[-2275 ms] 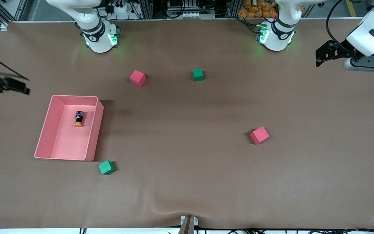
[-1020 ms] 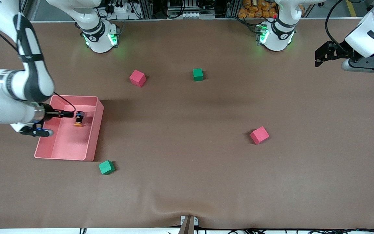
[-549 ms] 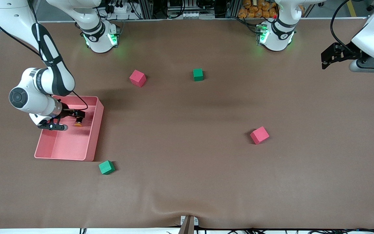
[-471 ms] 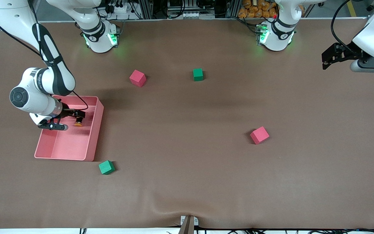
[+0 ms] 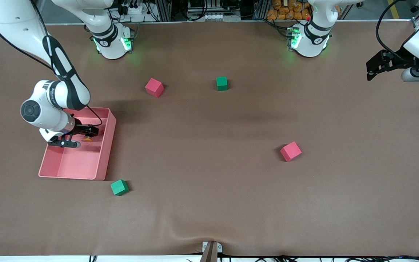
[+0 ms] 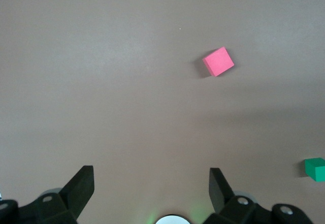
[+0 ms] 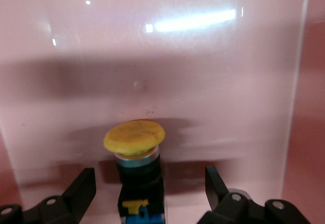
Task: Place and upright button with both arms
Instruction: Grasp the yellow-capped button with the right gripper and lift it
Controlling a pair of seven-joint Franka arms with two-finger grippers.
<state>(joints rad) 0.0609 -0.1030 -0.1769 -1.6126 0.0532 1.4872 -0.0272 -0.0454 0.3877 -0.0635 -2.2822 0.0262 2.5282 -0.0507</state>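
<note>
The button (image 5: 87, 138) lies on its side in the pink tray (image 5: 108, 140), at the right arm's end of the table. In the right wrist view its orange cap (image 7: 134, 137) and black body (image 7: 140, 186) with yellow and blue bits show. My right gripper (image 5: 92, 130) is low in the tray. It is open in the right wrist view (image 7: 148, 187), with one finger on each side of the button's body and a gap on both sides. My left gripper (image 5: 375, 68) is open and empty in the left wrist view (image 6: 151, 183). It waits in the air over the left arm's end of the table.
One pink cube (image 5: 154, 87) and one green cube (image 5: 222, 83) lie near the bases. Another pink cube (image 5: 290, 151) lies toward the left arm's end and shows in the left wrist view (image 6: 219, 61). A second green cube (image 5: 119, 187) lies just nearer the camera than the tray.
My right arm has swung in over the tray and its open gripper has come down around the button. My left gripper has drifted a little toward the table's end.
</note>
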